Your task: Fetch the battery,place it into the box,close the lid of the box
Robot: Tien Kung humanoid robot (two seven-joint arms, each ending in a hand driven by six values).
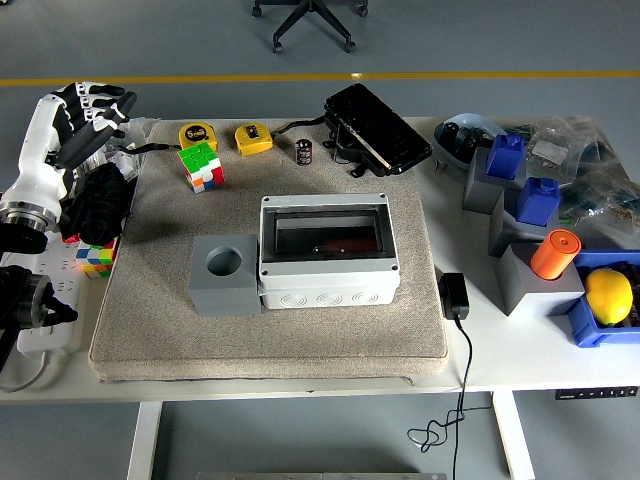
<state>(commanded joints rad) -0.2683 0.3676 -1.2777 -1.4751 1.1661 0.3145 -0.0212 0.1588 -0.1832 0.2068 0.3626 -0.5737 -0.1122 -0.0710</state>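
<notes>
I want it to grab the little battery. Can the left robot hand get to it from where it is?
Probably yes. The left robot hand hovers open at the table's far left, and the battery stands alone on the mat. Only the Rubik's cube and two yellow tape measures sit between, low enough to pass over.

A robot lab or workshop.
Grey floor with a yellow line, office chair, white table crowded with parts bins.
</notes>
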